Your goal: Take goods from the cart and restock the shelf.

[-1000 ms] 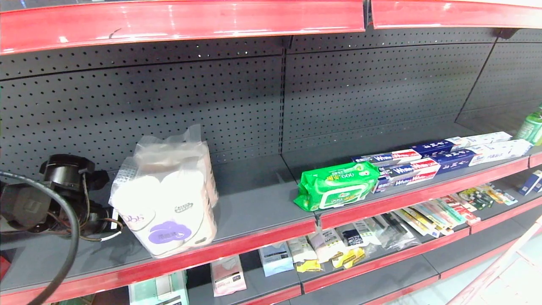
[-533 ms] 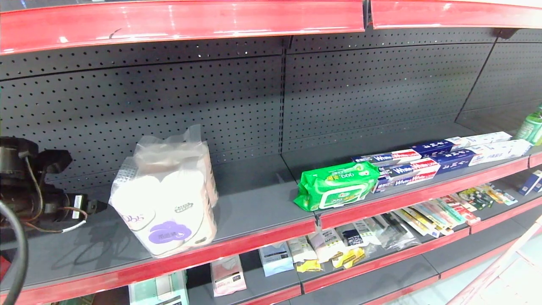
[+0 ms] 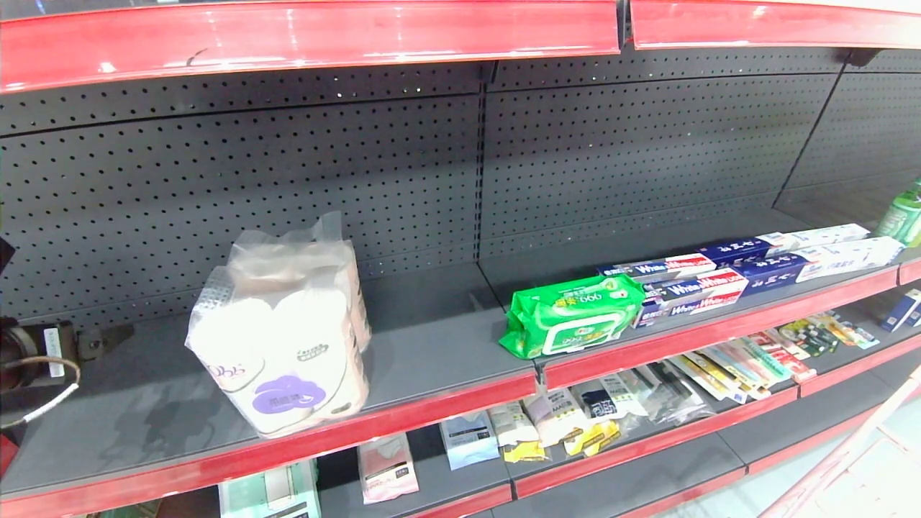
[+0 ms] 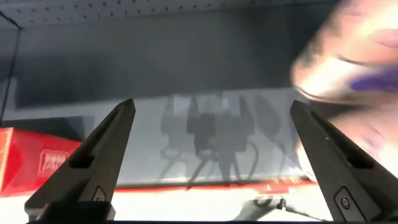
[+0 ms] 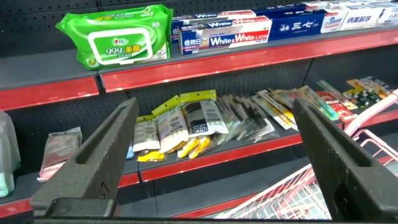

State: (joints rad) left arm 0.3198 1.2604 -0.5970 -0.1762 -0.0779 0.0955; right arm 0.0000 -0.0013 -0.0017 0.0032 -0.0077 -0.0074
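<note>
Toilet paper pack point(image 3: 284, 338) stands upright at the front edge of the grey shelf point(image 3: 432, 345), well left of the green wipes point(image 3: 572, 314) — nothing grips it. Left gripper point(image 4: 212, 106) sits near it, jaws spread wide and empty; right gripper point(image 5: 216, 102) likewise.

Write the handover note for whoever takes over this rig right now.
Left gripper: open, empty, over the shelf at its left end, beside the toilet paper pack.
Right gripper: open, empty, facing the lower shelves, near the cart.
Done: toilet paper pack stands on the shelf near its front edge; wet wipes and toothpaste boxes lie farther right.
Left: likely fetch more goods from the cart; what it holds cannot be told.
</note>
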